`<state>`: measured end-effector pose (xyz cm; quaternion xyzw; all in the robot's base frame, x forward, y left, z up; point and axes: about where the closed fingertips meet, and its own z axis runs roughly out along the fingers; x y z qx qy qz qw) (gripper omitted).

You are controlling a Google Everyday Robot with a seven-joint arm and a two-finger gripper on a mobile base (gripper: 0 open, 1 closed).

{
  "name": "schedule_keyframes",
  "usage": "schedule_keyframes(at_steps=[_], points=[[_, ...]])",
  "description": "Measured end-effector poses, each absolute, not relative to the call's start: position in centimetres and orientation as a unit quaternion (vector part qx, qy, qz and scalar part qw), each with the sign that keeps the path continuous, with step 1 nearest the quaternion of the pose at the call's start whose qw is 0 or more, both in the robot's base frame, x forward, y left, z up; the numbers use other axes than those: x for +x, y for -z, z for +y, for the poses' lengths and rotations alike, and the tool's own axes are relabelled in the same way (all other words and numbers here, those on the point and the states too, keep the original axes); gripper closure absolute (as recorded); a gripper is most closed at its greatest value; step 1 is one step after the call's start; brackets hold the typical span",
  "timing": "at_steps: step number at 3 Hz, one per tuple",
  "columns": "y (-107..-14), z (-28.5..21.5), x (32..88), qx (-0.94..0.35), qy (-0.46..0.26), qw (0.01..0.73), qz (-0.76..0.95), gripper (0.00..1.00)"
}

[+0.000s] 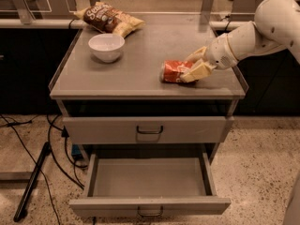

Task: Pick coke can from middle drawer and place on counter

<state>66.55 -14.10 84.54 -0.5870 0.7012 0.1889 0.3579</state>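
**Coke Can Found on Counter, Still in Gripper's Grasp**

The dented red-orange coke can (171, 71) lay on its side on the broad flat grey counter (140, 74), right of centre and toward the near edge. It rested on the surface rather than hanging above it.

The arm's cream two-finger gripper (187, 69) reached in from the right at counter height. One finger sat on the far side of the can's right end and one on the near side. The jaws appeared closed on the can, which would account for it lying steady and not rolling.

The wide shallow grey metal middle drawer (150, 205) stood pulled fully out below, its floor bare. The matching upper drawer front (150, 129) was shut.

A white ceramic bowl (107, 46) and a brown-and-yellow chip bag (108, 18) sat at the far left of the counter, well apart from the can.

In my judgement the placing was all but done. Only release and a clean withdrawal remained, and a round can on its side could roll once freed.
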Motion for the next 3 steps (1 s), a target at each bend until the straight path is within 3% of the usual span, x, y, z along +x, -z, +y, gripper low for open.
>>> schedule_keyframes(at_steps=[3], points=[[-84.53,-14.09,66.55,-0.587,-0.189,0.358,0.701,0.27]])
